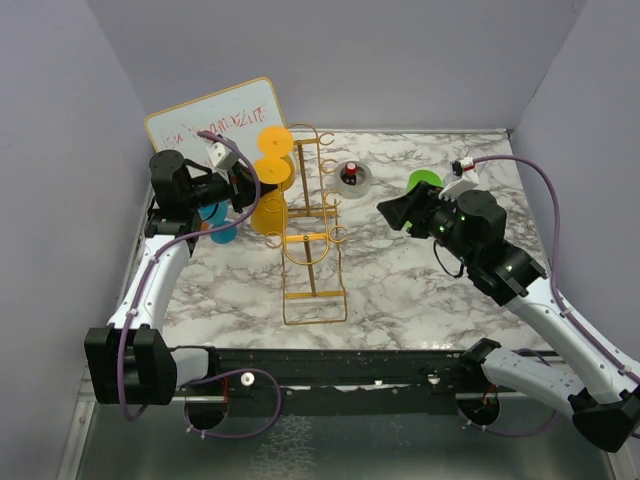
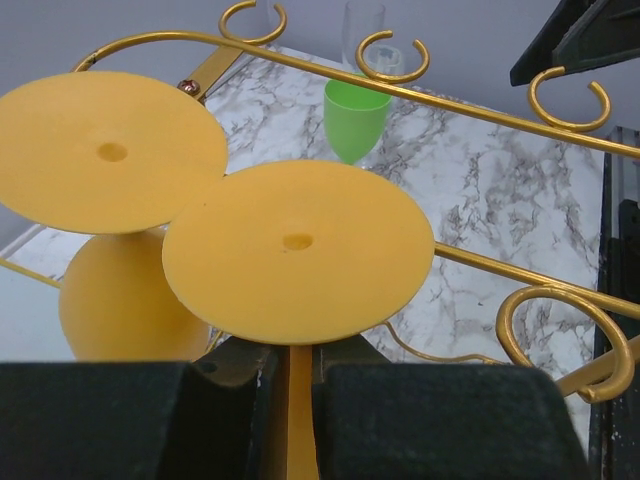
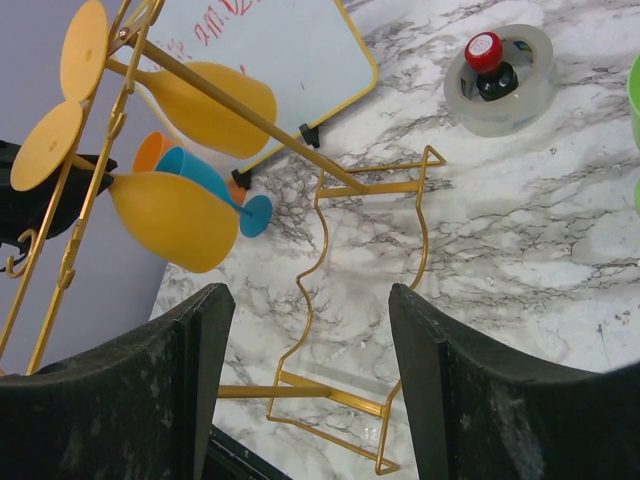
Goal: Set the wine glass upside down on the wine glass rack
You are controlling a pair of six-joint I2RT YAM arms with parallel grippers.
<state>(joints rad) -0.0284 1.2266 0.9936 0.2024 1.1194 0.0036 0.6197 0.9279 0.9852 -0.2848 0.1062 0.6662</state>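
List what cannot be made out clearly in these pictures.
Left wrist view: the foot of the nearer yellow glass hides whether its stem sits in a loop of the rack; the left tool is cut off by the bottom edge.
Top view: the green glass is partly hidden by the right tool; the right wrist view cuts it off at the edge.
Top view: the writing on the whiteboard is too small to read.

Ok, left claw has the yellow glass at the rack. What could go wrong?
The held glass overlaps the hung glass at the feet; moving it could knock that one loose. Can't tell if its stem is seated in the rack, so opening the left claw might drop it. A push may tip the rack.
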